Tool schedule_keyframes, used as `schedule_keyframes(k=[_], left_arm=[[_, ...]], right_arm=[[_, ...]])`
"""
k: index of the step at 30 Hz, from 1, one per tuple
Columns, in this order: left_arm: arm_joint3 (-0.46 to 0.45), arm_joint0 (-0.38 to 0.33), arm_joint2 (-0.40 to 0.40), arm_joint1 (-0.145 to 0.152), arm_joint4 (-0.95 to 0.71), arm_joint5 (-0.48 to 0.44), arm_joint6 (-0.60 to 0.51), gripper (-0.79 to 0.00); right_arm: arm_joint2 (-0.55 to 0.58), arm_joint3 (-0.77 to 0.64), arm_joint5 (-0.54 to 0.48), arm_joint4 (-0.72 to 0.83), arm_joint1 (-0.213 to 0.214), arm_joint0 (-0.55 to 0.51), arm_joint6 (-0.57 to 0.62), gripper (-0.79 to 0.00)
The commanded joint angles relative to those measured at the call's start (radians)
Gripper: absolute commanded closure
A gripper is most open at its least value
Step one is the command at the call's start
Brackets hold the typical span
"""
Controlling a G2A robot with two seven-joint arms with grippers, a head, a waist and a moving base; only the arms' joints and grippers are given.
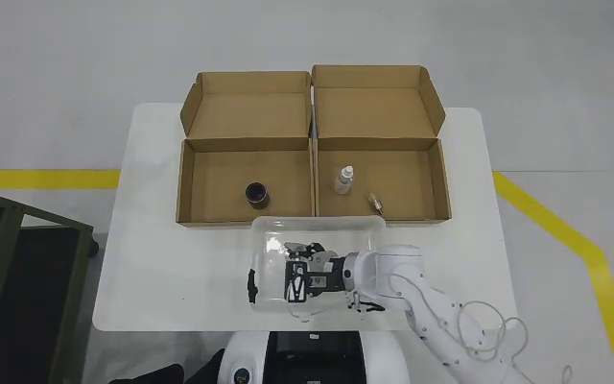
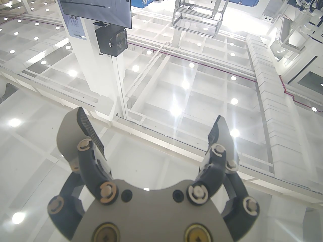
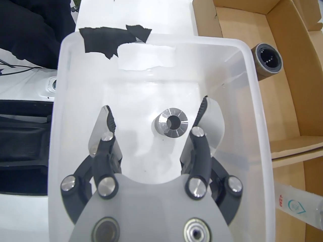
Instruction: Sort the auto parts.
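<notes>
My right gripper hangs open above a clear plastic bin. A silver metal sleeve with a round bore stands on the bin floor below its fingers, closer to one finger and apart from both. In the top view the right gripper is over the bin at the table's front, pointing left. My left gripper is open, holds nothing and points up at the ceiling.
Two open cardboard boxes stand behind the bin. The left box holds a black cylindrical bearing. The right box holds a small white bottle and a brass fitting. Black tape sticks to the bin's left wall.
</notes>
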Motion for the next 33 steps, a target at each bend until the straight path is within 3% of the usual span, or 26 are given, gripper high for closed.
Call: schedule_keyframes(k=[1, 16, 19, 23, 26, 27, 28, 33], left_arm=[[0.0, 0.0, 0.0, 0.0, 0.0, 0.0, 0.0, -0.785], [0.0, 0.0, 0.0, 0.0, 0.0, 0.0, 0.0, -0.785], [0.0, 0.0, 0.0, 0.0, 0.0, 0.0, 0.0, -0.785], [0.0, 0.0, 0.0, 0.0, 0.0, 0.0, 0.0, -0.785], [0.0, 0.0, 0.0, 0.0, 0.0, 0.0, 0.0, -0.785], [0.0, 0.0, 0.0, 0.0, 0.0, 0.0, 0.0, -0.785], [0.0, 0.0, 0.0, 0.0, 0.0, 0.0, 0.0, -0.785], [0.0, 0.0, 0.0, 0.0, 0.0, 0.0, 0.0, -0.785]], right_arm=[[0.0, 0.011, 0.008, -0.004, 0.001, 0.004, -0.003, -0.594], [-0.075, 0.151, 0.069, -0.005, -0.02, 0.076, -0.049, -0.526], [-0.077, 0.168, 0.075, -0.003, -0.021, 0.086, -0.051, -0.388], [-0.076, 0.178, 0.074, 0.002, -0.021, 0.091, -0.052, -0.268], [-0.071, 0.176, 0.072, 0.011, -0.02, 0.093, -0.052, -0.132], [-0.068, 0.171, 0.071, 0.018, -0.02, 0.094, -0.054, -0.04], [-0.063, 0.164, 0.071, 0.025, -0.019, 0.095, -0.058, 0.0], [-0.035, 0.129, 0.065, 0.064, -0.015, 0.098, -0.056, 0.0]])
